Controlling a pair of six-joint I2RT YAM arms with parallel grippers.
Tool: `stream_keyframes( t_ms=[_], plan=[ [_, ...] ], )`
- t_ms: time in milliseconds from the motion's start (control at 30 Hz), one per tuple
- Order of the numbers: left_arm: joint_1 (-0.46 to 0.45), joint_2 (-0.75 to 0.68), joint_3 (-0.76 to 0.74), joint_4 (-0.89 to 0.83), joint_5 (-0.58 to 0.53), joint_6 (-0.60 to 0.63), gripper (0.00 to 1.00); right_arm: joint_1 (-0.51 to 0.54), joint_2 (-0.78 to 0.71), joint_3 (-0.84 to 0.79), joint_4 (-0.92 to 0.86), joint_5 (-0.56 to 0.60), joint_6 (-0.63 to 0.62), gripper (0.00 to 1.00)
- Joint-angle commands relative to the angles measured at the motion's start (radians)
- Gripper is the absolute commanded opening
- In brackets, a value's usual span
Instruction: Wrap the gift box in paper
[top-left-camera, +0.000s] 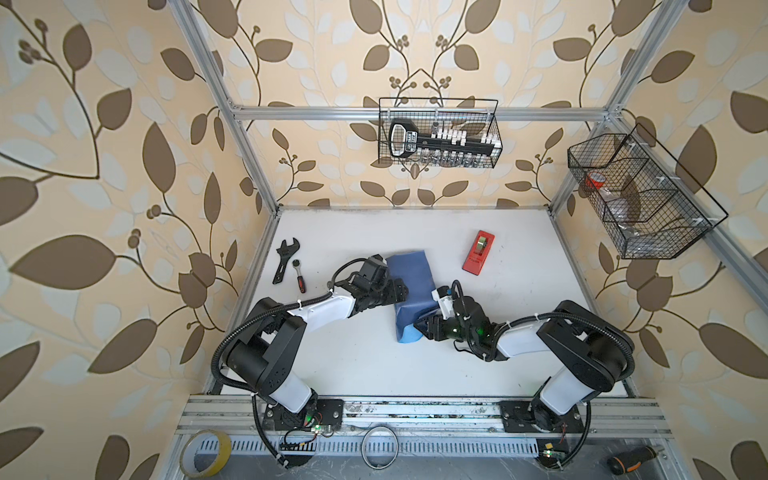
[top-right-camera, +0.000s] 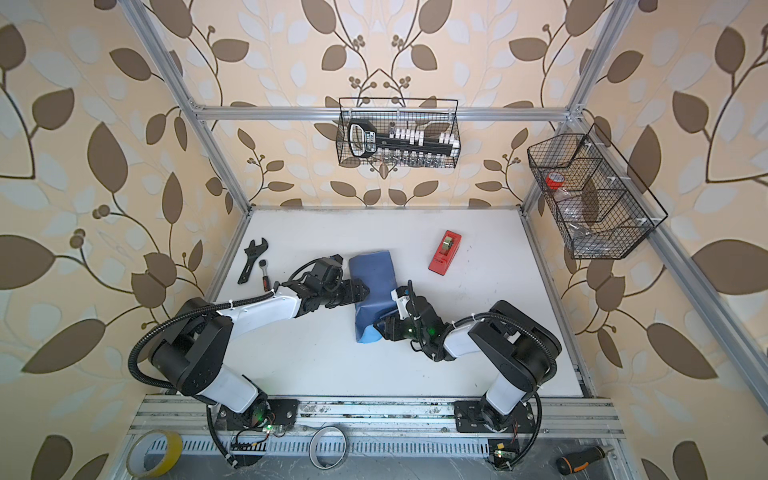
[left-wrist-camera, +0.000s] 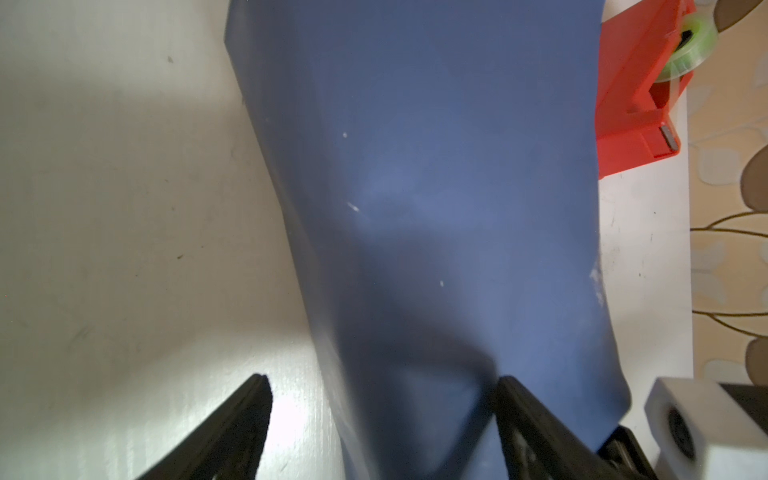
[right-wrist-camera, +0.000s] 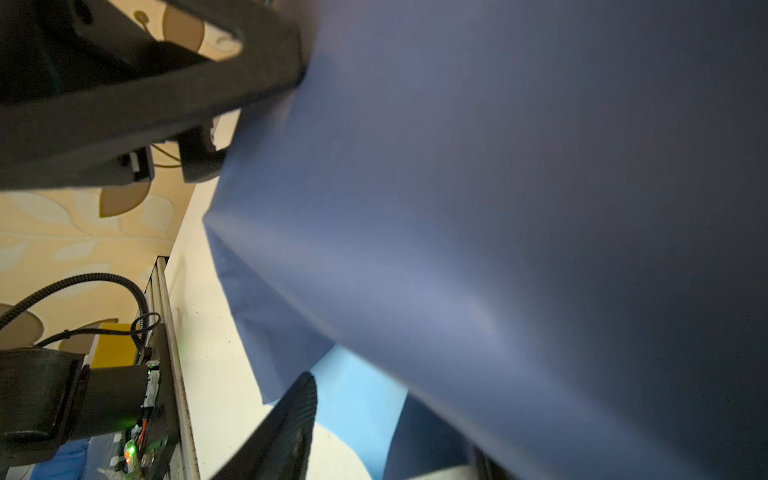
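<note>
paper (top-left-camera: 409, 276) humped at the centre, slate-blue side up
right gripper (top-left-camera: 423, 328) at its near corner by the light-blue flap — clamped or loose, i cannot tell; left gripper (left-wrist-camera: 382, 380) spread wide at the left edge, one finger over the paper, one over bare table (left-wrist-camera: 124, 208); box out of sight; red dispenser (top-left-camera: 478, 252) beyond.

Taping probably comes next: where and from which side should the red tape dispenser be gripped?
Probably from above, jaws spanning the long sides of the tape dispenser at mid-body: it lies flat and narrow on the table, with nothing touching it.
</note>
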Motion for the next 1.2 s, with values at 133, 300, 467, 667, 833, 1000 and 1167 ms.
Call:
stream_keyframes(
  t_ms=[133, 300, 467, 667, 833, 1000, 1167],
  plan=[
    [-0.001, 0.032, -0.026, -0.105, -0.018, 0.018, 0.85, -0.037, 0.025, 0.025, -0.036, -0.018, -0.021, 0.6],
    [-0.002, 0.034, -0.027, -0.101, -0.016, 0.018, 0.85, 0.011, 0.014, -0.019, -0.01, -0.009, 0.003, 0.59],
    [-0.002, 0.033, -0.028, -0.102, -0.021, 0.018, 0.85, 0.073, -0.001, -0.068, 0.026, 0.014, 0.041, 0.59],
    [-0.002, 0.034, -0.028, -0.101, -0.021, 0.016, 0.85, 0.136, 0.007, -0.106, 0.088, 0.046, 0.087, 0.57],
    [-0.003, 0.031, -0.03, -0.102, -0.021, 0.017, 0.85, 0.164, -0.003, -0.135, 0.12, 0.072, 0.11, 0.57],
    [-0.002, 0.033, -0.029, -0.101, -0.021, 0.016, 0.85, 0.157, -0.011, -0.127, 0.105, 0.07, 0.093, 0.57],
    [-0.002, 0.028, -0.021, -0.109, -0.023, 0.018, 0.85, 0.128, -0.062, -0.086, 0.068, -0.014, 0.061, 0.58]
  ],
)
